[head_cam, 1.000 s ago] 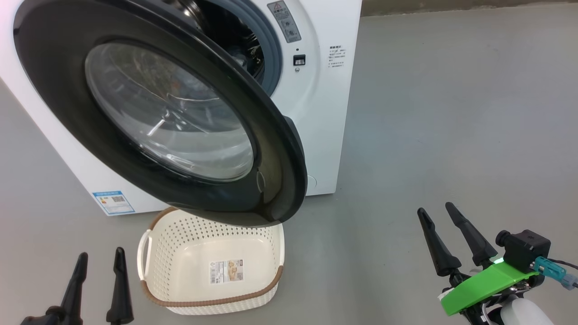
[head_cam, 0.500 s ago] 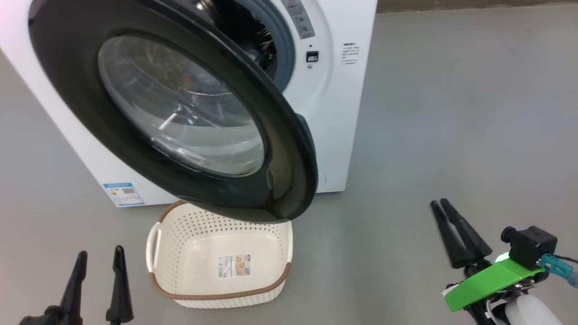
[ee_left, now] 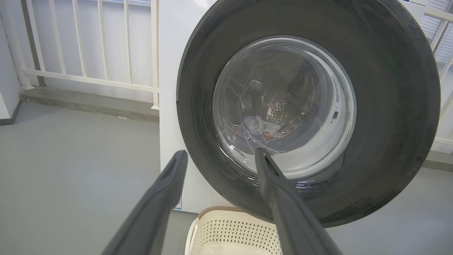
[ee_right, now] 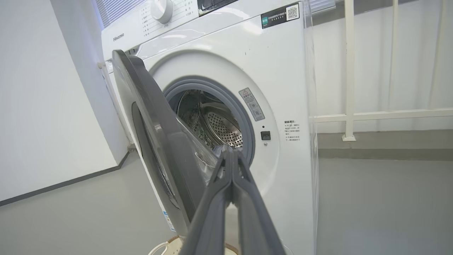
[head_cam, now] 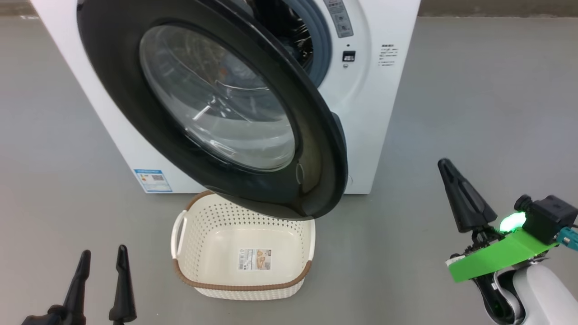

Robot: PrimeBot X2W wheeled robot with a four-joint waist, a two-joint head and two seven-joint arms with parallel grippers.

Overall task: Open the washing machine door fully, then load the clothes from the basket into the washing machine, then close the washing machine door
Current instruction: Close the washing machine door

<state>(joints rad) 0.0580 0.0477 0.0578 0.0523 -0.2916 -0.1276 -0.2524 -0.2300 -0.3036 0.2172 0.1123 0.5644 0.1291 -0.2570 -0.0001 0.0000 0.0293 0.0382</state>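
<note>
Washing machine door (head_cam: pixel 216 104): hangs part-open across the upper middle of the head view, at the same angle as a second ago; not shut yet.
Right hand (head_cam: pixel 445 163): this is what has just changed. Its fingers were spread a second ago and are now pressed together on nothing, at the lower right, well apart from the door.
Left hand (head_cam: pixel 104 251): fingers apart, empty, lower left, unchanged.
Camera: my whole head view has slid sideways, so the washing machine (head_cam: pixel 375 113) has not itself moved.
Basket (head_cam: pixel 244 287): on the floor (head_cam: pixel 474 90) under the door's lower edge, empty.
Clothes (ee_left: pixel 260 127): a pale bundle with orange flecks lies in the drum (ee_right: pixel 226 131), seen through the door's window.
Meaning: I judge loading done; a closed right hand suits pushing the door shut.
Readable: "Hisense" (ee_right: pixel 118 37) on the control panel (ee_right: pixel 198 21), upper left of the right wrist view.
Unreadable: QR label (ee_right: pixel 279 16), warning sticker (ee_right: pixel 252 104), blue energy sticker (head_cam: pixel 153 179), basket sticker (head_cam: pixel 255 259); print too small.
</note>
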